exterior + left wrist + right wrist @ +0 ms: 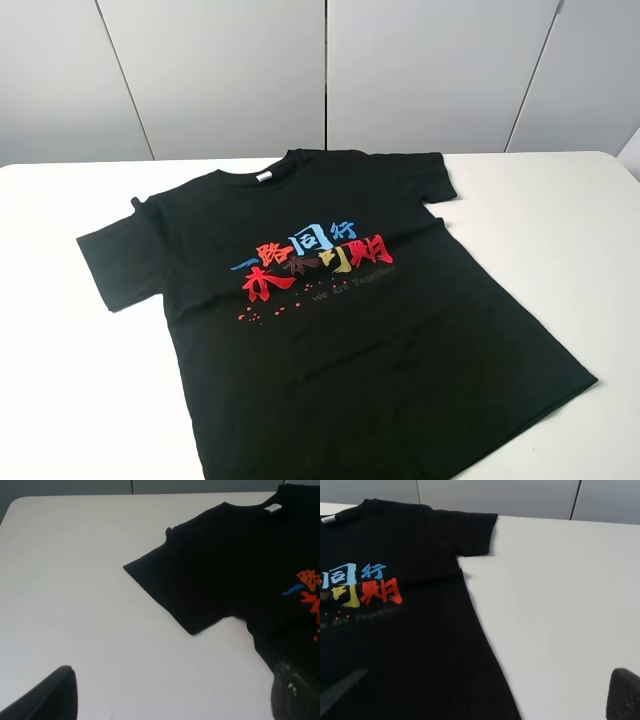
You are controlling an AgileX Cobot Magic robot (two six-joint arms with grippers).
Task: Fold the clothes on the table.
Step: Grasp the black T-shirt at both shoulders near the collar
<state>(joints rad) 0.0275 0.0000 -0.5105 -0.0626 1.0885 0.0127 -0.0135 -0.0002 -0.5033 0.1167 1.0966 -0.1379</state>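
Bright, even light washes my table (560,230) white; the shirt (330,350) reads flat black; my near fingers (50,697) blur.

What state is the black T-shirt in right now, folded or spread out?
Spread out, not folded. The T-shirt lies flat on the table, print facing up, neck tag showing, both sleeves out to the sides.

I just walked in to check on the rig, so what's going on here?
Nothing is being handled yet. A black T-shirt lies spread flat on the white table, its coloured print facing up and no fold made. The exterior view shows no arm over it. In the wrist views the left gripper and the right gripper are both open and empty, each facing its own side of the shirt.
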